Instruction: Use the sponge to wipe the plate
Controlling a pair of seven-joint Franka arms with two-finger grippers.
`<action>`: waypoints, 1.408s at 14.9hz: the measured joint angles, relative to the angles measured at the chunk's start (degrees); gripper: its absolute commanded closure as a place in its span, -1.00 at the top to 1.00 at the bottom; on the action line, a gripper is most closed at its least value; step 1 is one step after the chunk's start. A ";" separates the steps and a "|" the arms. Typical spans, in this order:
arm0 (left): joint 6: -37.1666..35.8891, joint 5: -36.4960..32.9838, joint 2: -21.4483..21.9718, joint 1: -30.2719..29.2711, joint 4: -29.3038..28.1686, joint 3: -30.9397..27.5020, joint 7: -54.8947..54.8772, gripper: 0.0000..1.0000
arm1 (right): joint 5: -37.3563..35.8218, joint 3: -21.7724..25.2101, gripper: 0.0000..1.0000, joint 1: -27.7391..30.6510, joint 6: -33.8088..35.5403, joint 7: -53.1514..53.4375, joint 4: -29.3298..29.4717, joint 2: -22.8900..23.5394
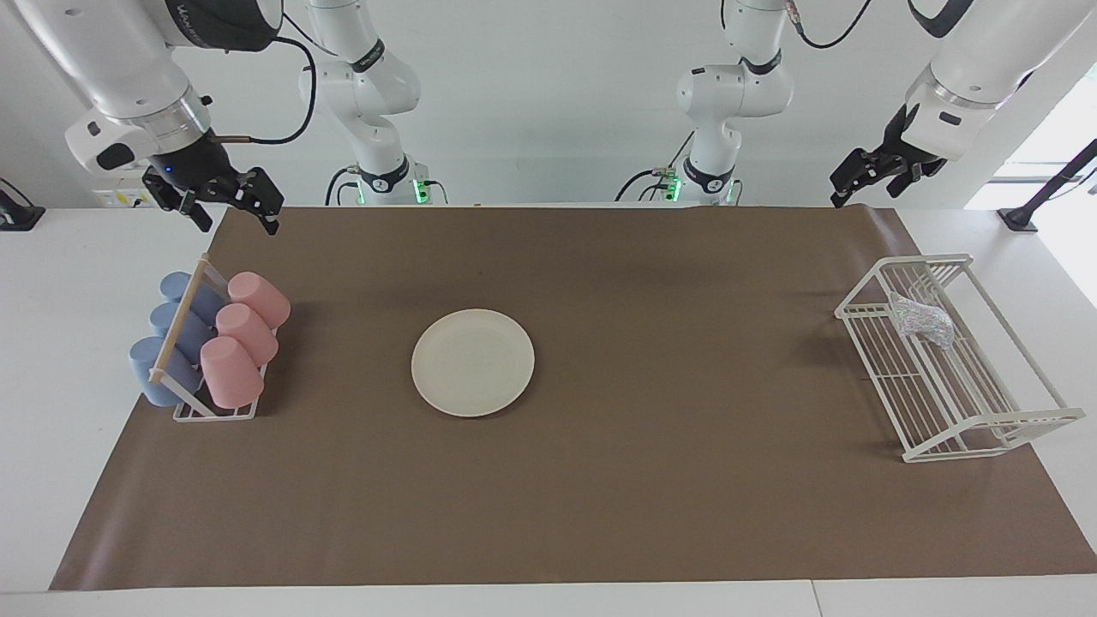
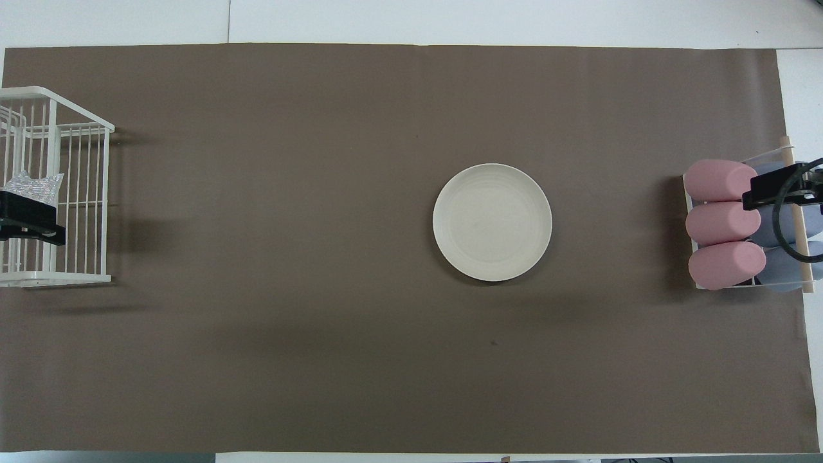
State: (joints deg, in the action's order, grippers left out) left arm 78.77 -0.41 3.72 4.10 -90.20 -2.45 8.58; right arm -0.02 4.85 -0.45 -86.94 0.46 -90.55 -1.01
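Plate (image 1: 472, 362) is laid flat on the brown mat (image 1: 600, 514), bare. Taking the plate as reference: a white wire rack (image 1: 1020, 420) is set toward the left arm's end, with the sponge (image 1: 924, 320) lying inside it. A cup rack (image 1: 214, 413) is set toward the right arm's end, loaded with three pink cups (image 1: 240, 338) and three blue cups (image 1: 171, 338) upside down. Left gripper (image 1: 866, 182) is held up in the air over the table edge by the wire rack, fingers apart, nothing gripped. Right gripper (image 1: 236, 206) is held raised by the cup rack, fingers apart, empty.
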 measured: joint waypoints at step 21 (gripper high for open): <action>6.13 -4.30 -0.48 0.60 -2.55 0.21 8.64 1.00 | 0.00 -0.38 1.00 -0.24 0.03 4.25 0.01 0.00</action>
State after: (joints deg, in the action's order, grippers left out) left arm 84.90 -4.71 3.24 4.70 -92.75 -2.23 17.22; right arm -0.02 4.48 -0.69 -86.92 4.71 -90.55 -1.01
